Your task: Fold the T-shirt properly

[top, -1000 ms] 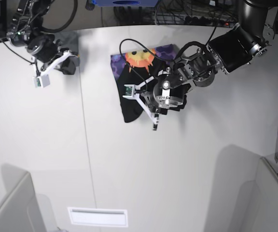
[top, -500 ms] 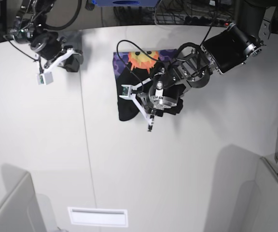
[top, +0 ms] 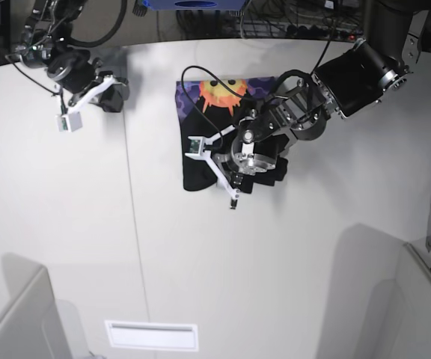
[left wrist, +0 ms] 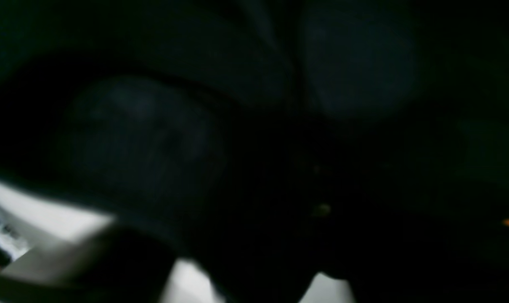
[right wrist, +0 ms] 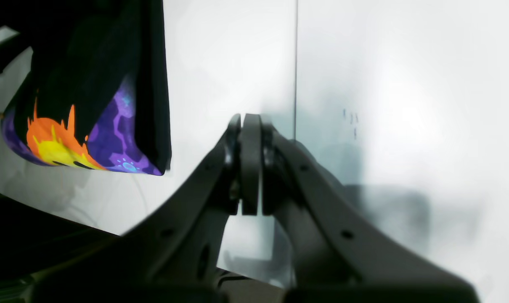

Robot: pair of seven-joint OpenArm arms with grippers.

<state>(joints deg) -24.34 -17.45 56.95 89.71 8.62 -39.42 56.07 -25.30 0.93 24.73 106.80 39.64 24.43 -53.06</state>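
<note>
Left gripper (top: 239, 178) bears down on the black cloth T-shirt (top: 199, 161), state indiscernible; right gripper (right wrist: 250, 164) pressed closed, empty.

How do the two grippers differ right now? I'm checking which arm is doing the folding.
The left gripper is down over the T-shirt, its wrist view filled by blurred black cloth; the right gripper is off to the side above bare table, clear of the shirt. The right's jaws are shut on nothing; the left's state cannot be told. Both carry a wrist camera.
</note>
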